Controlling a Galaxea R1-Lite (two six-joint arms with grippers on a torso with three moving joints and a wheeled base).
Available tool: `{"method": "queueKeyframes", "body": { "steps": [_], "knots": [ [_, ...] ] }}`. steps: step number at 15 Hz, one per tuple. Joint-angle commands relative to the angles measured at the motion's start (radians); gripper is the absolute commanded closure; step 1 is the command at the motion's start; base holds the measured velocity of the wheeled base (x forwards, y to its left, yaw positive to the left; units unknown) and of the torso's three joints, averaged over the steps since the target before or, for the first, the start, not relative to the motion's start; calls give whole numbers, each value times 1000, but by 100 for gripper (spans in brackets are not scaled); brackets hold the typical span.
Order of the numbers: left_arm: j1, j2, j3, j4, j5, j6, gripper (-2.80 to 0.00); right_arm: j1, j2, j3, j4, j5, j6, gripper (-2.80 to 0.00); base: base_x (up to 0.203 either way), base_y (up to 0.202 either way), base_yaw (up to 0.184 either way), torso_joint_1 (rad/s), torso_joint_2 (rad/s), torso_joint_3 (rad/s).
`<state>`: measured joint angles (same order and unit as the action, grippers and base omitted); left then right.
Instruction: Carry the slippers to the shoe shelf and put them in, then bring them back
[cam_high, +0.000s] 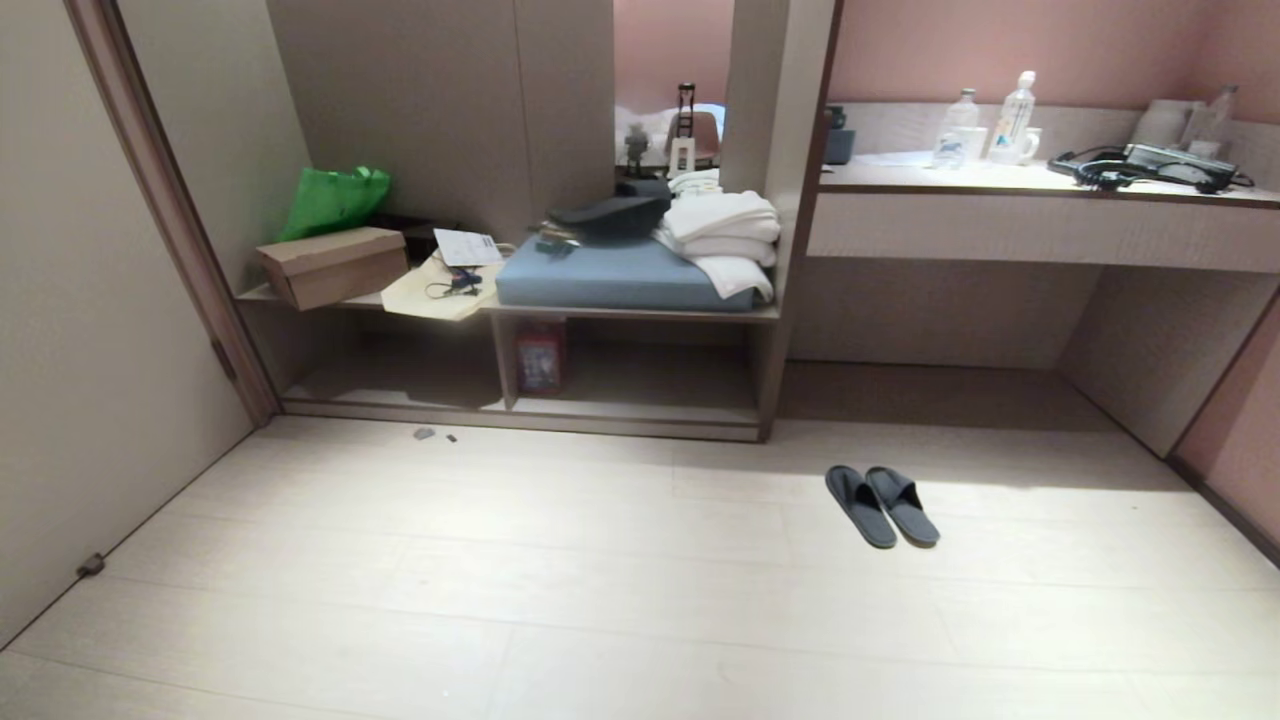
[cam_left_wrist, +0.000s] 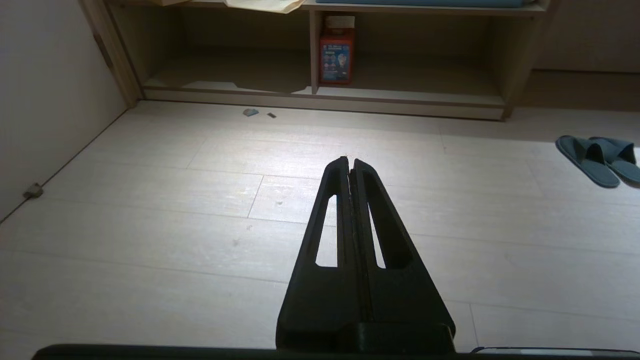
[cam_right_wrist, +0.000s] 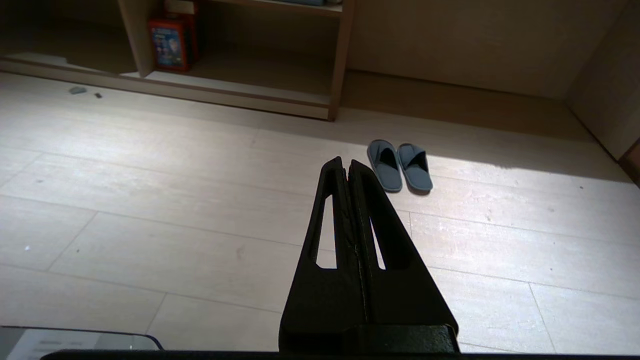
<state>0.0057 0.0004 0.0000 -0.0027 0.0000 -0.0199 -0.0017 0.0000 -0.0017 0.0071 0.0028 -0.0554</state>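
Left pincer (cam_left_wrist: 350, 161): clenched, empty, poised over bare floor (cam_left_wrist: 150, 210).
Right pincer (cam_right_wrist: 346, 162): clenched, empty, pointing toward the slippers (cam_right_wrist: 400, 165), apart from them.
Slippers: side by side, touching, on the floor before the bench (cam_high: 1040, 190).
Shoe shelf (cam_high: 640, 415): left of them; a red box (cam_high: 540, 357), perhaps a carton, stands inside by the divider.

You are not seeing either arm from the head. Beside the shoe shelf (cam_high: 520, 405), the desk counter (cam_high: 1040, 232) is running off the right edge. Two small scraps (cam_high: 432, 434) are lying just before the shelf, too small to identify. The red box (cam_high: 540, 357) inside is bearing unreadable print.
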Motion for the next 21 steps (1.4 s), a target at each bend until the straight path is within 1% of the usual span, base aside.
{"method": "queueKeyframes", "body": {
  "steps": [1, 16, 17, 21],
  "knots": [
    [0, 0, 0, 0, 0, 0, 0, 0, 2, 0, 1, 0, 2, 0, -197, 0, 0, -2, 2, 7],
    [0, 0, 0, 0, 0, 2, 0, 0, 2, 0, -1, -1, 14, 0, -193, 0, 1, 2, 2, 3],
    [0, 1, 0, 0, 0, 2, 0, 0, 2, 0, -1, -1, 22, 0, -129, 0, 2, -7, -2, 3],
    [0, 0, 0, 0, 0, 2, 0, 0, 2, 0, -1, -3, 32, 0, 0, 0, 0, 0, 0, 0]
  ]
}}
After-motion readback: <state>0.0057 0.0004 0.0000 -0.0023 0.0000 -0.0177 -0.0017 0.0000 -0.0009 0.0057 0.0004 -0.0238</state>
